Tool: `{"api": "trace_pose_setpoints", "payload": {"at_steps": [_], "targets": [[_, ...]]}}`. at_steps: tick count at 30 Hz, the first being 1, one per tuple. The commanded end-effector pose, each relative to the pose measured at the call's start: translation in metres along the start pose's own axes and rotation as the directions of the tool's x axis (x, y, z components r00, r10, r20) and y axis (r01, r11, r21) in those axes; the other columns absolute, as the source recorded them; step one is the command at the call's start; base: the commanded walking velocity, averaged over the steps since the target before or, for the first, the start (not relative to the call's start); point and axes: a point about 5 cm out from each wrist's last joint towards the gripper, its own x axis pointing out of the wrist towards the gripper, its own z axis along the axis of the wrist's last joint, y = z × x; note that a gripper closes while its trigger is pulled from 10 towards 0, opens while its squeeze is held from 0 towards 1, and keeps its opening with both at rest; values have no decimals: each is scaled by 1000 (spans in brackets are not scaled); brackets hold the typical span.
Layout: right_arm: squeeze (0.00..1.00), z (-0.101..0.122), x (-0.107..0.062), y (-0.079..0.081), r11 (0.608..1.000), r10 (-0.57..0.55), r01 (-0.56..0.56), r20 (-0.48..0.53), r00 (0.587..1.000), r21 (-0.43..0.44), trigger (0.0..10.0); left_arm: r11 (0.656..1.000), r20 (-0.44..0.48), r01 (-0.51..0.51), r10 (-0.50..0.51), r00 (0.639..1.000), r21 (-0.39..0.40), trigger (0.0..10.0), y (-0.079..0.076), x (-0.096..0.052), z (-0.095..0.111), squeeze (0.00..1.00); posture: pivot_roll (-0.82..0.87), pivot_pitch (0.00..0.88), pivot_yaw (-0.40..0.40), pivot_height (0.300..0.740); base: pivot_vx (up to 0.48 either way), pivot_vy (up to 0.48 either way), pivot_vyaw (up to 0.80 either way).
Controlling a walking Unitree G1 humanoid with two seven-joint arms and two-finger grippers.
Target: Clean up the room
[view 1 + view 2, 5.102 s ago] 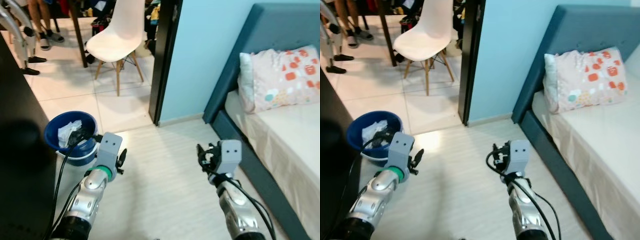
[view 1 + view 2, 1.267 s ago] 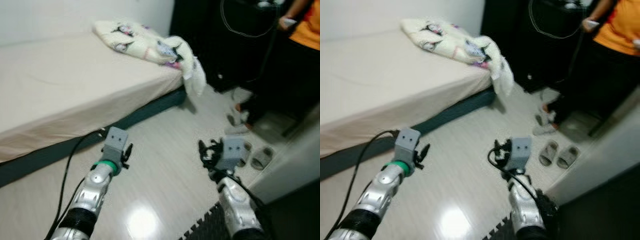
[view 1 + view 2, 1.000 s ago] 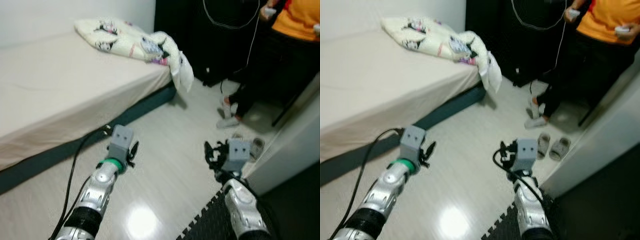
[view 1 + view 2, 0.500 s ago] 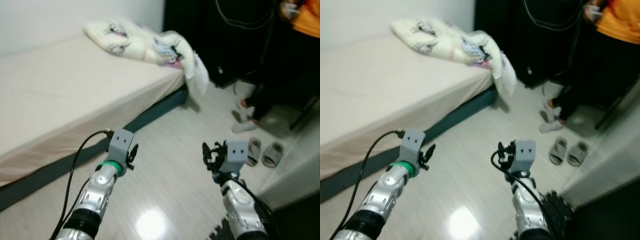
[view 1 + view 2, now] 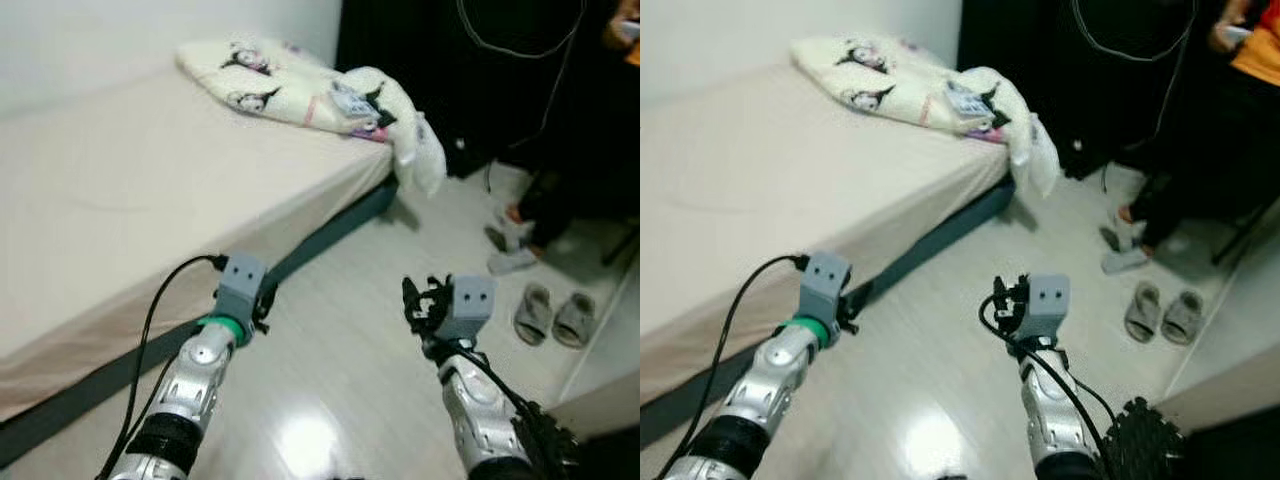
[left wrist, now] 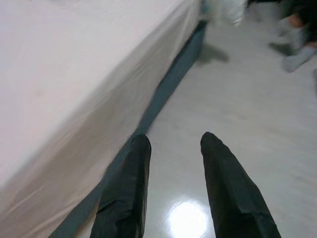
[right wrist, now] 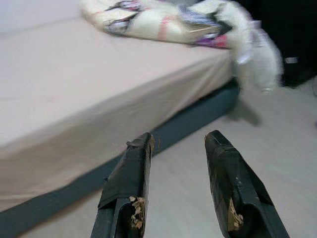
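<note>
Ahead, a crumpled cream cartoon-print blanket point(image 5: 320, 95) lies on the far corner of the beige-sheeted bed point(image 5: 130, 190), one end hanging over its edge. Both the left gripper point(image 6: 171, 144) and right gripper point(image 7: 178, 141) hover empty above the pale floor point(image 5: 940, 340), fingers parted. Grey slippers point(image 5: 1163, 312) sit far right.

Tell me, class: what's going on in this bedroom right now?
The robot stands beside a bed, both arms raised over the floor. Its left gripper and right gripper are open and hold nothing. A crumpled blanket hangs off the bed's corner. Slippers lie on the floor near a standing person.
</note>
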Motion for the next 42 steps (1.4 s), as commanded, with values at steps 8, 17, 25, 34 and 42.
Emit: {"api": "trace_pose_setpoints", "payload": {"at_steps": [8,17,25,34,42], "targets": [[0,-6,-5,-6,999,-21,21,-18,1000,31,10000,999,-34,29,-30,999,-27,10000,-7,-2,-7,0,35,46,19,740,0,0,-298],[0,-7,-5,-6,1000,-17,17,-21,1000,21,10000,996,-15,83,-83,996,-18,10000,-16,-1,-3,0,34,38,21,740,0,0,-781],[0,-7,-5,-6,1000,-14,15,-22,1000,22,10000,998,-8,65,-65,998,-21,10000,-12,2,0,0,34,32,21,740,0,0,-781],[0,-7,-5,-6,1000,-11,12,-21,1000,20,10000,999,-4,49,-49,999,21,10000,-9,0,-4,0,34,32,21,740,86,0,-781],[0,-11,-8,-4,1000,-14,15,-29,999,15,10000,999,-19,24,-23,1000,45,10000,-6,0,-7,0,34,37,22,740,459,0,-167]]}}
